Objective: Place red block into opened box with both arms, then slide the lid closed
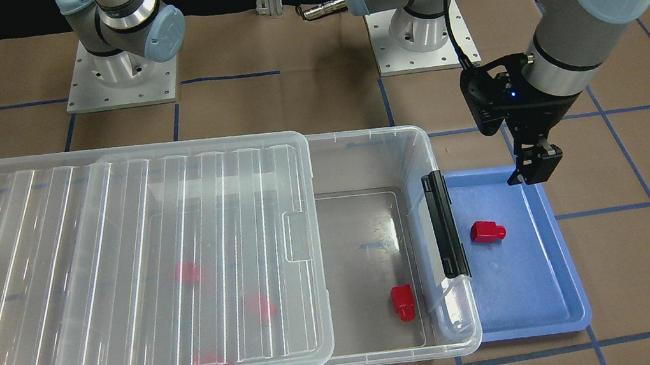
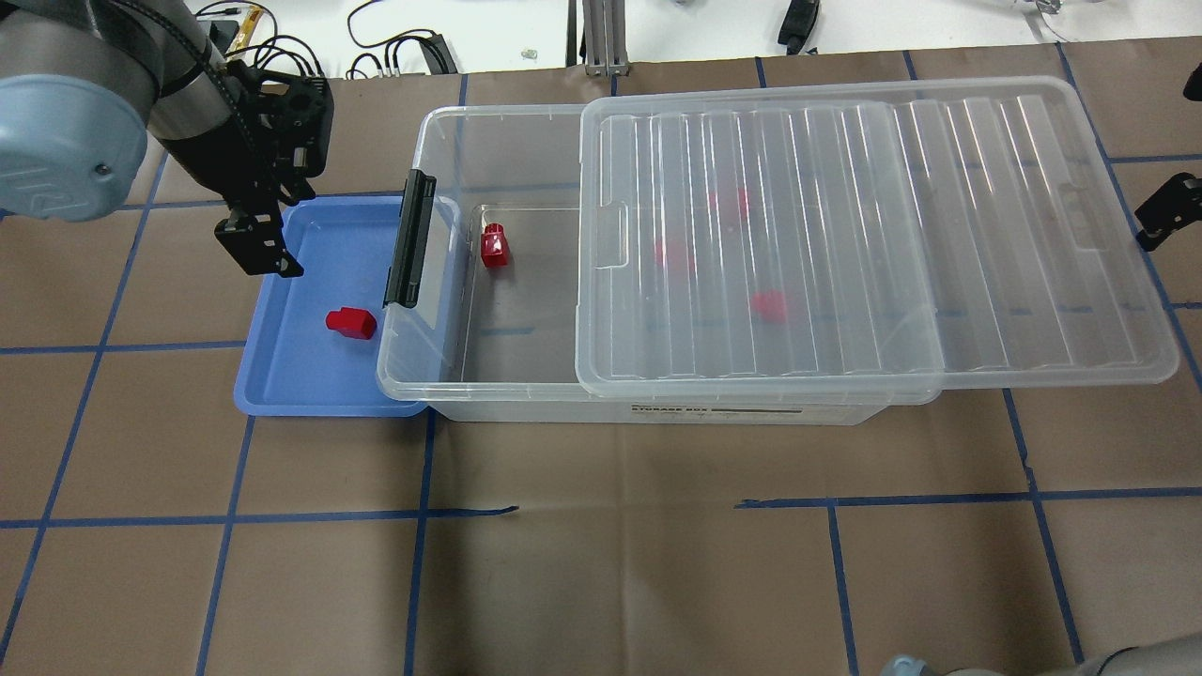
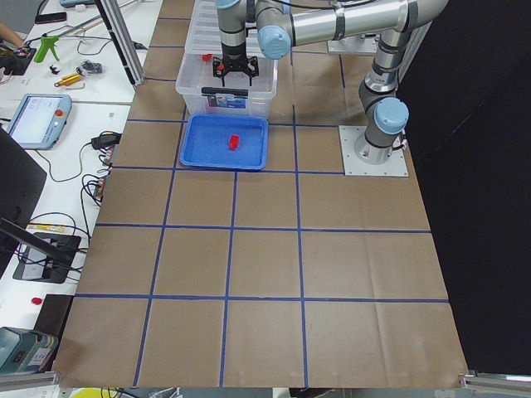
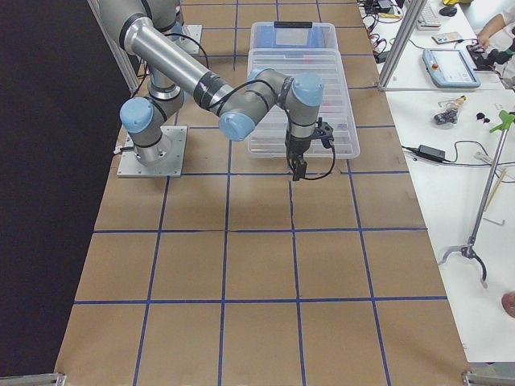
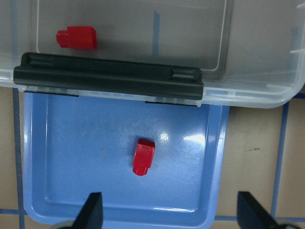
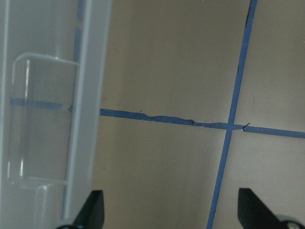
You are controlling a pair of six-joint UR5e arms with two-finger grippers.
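Three red blocks (image 1: 187, 272) under the ribbed lid (image 1: 83, 244) show only as blurred smudges.

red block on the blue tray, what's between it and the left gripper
Only bare blue tray floor separates the red block from the open left gripper, as the left wrist view shows.

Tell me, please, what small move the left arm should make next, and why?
Probably lower the left hand toward the red block, centring it on the way. That hand is open, empty and above the blue tray, where the block lies loose, outside the box. In the left wrist view the block sits a little off the midline between the fingers.
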